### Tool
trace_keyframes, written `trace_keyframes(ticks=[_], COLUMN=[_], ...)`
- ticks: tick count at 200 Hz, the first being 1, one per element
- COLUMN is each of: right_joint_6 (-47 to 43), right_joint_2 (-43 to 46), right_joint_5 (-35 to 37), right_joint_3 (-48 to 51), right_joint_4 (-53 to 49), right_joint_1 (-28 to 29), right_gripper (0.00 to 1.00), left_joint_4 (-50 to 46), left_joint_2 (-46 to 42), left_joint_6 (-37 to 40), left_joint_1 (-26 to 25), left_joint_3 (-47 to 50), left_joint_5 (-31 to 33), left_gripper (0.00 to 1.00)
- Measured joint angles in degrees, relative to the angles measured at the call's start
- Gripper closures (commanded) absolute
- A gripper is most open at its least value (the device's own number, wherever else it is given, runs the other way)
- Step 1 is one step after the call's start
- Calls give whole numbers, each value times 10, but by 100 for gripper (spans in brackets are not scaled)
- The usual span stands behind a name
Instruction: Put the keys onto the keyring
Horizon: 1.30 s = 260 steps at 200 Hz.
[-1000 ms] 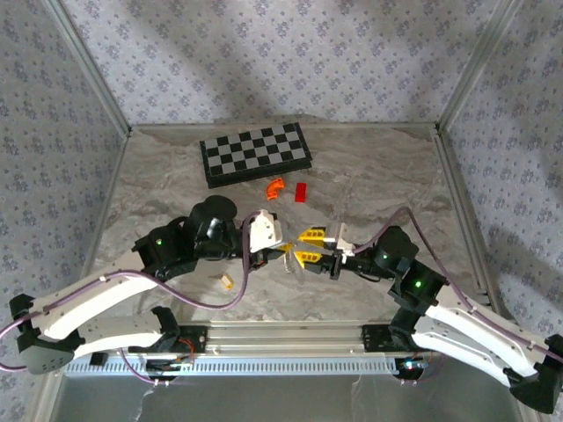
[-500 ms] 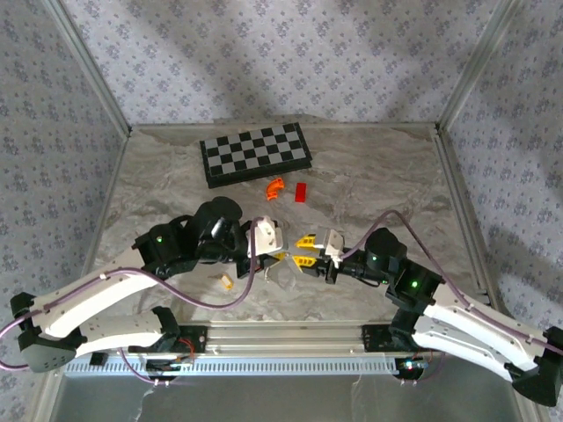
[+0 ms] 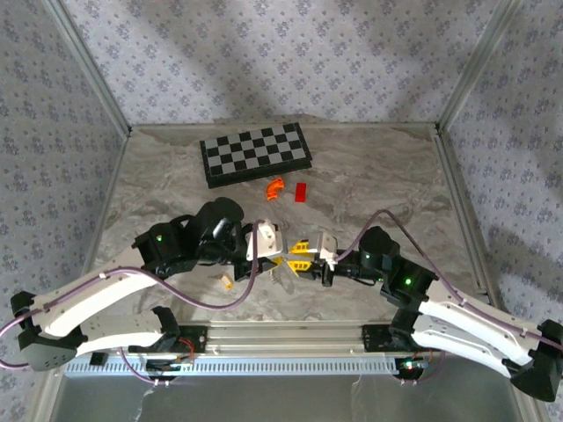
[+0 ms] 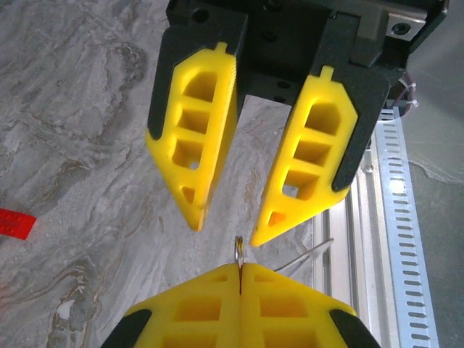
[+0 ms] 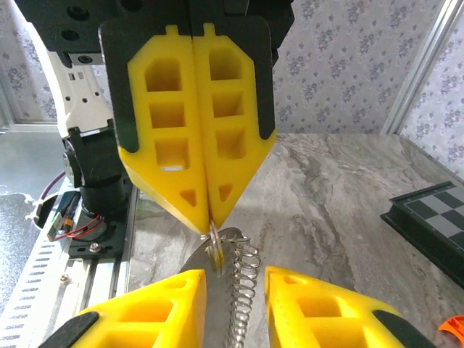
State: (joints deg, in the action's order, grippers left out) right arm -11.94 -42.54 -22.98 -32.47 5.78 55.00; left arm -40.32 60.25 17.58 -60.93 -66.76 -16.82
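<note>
- Clenched at the very tips of the left tool (image 5: 210, 217) on the keyring (image 5: 241, 290), by its thin ring alone; liable to slip or twist free if bumped.
- Released, with right tool (image 4: 226, 232) jaws astride ring and chain; liable to snag or knock it loose if closed off-centre.
- Lying unheld on the bench (image 3: 378, 185), at 8 o'clock from the ring: the key (image 3: 226, 282).

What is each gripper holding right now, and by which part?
The left gripper pinches the keyring by its small metal ring, with the chain dangling below. The right gripper holds nothing; its jaws stand open on either side of the chain.
</note>
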Motion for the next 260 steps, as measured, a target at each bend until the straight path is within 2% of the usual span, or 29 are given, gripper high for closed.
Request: trace_keyframes(ticks=[77, 124, 140, 162, 175, 196, 228, 260], right_joint_6=[-6, -12, -11, -11, -10, 3, 64, 152], right_joint_2=[-23, -23, -23, -23, -18, -1, 9, 3], right_joint_5=[-3, -2, 0, 7, 7, 1, -31, -69], right_joint_3=[0, 0, 0, 0, 3, 21, 55, 94], right_joint_4=[18, 19, 19, 21, 26, 53, 134, 264], right_joint_1=[13, 17, 18, 19, 19, 14, -17, -56], right_gripper=[81, 99, 100, 100, 100, 100, 100, 100], left_joint_4=[-14, -19, -20, -14, 14, 79, 177, 249], left_joint_2=[14, 21, 21, 19, 5, -51, -135, -164], left_joint_6=[4, 6, 7, 2, -4, -20, -61, -97], left_joint_1=[-3, -3, -4, -5, -6, -7, -7, -7], left_joint_3=[-11, -13, -14, -12, 0, 54, 137, 180], left_joint_5=[-3, 0, 2, 8, 13, 20, 19, 7], left_gripper=[100, 100, 100, 75, 66, 63, 66, 72])
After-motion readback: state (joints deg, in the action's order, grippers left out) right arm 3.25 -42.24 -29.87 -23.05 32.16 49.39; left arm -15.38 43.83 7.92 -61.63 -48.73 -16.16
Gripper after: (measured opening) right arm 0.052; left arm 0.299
